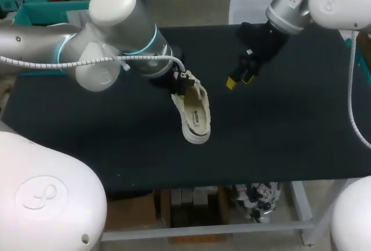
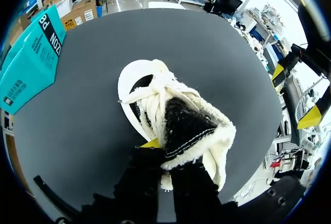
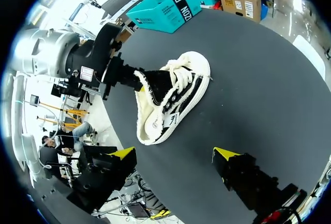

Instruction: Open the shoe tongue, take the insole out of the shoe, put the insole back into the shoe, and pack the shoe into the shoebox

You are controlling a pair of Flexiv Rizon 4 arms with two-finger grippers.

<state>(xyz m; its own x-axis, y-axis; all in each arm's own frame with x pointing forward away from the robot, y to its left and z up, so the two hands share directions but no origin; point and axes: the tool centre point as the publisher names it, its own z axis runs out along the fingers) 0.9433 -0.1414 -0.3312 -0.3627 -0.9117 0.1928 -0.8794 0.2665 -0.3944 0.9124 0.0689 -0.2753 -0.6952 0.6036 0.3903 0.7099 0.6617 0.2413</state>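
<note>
The shoe (image 1: 194, 113) lies just left of centre in the head view, on the black table (image 1: 301, 135). Its heel points toward the lower edge of the frame and its toe toward the upper left. It is cream with a fleecy rim, white laces and black outer panels. It stands upright on its sole.

Our left arm enters from the left of the frame. The left gripper (image 1: 181, 80) is at the tongue of the shoe. In the left wrist view, its two dark fingers (image 2: 139, 182) pinch the black tongue of the shoe from two sides. One yellow tip shows just beside the tongue.

Our right arm enters from the upper right corner. The right gripper (image 1: 240, 79) is right of the shoe and apart from it. Its fingers (image 3: 225, 155) are spread wide and grip nothing; the shoe lies ahead of them.

The teal shoebox (image 1: 43, 12) is in the upper left of the frame, at the table's far left edge, partly hidden behind our left arm. It rests on the table.
</note>
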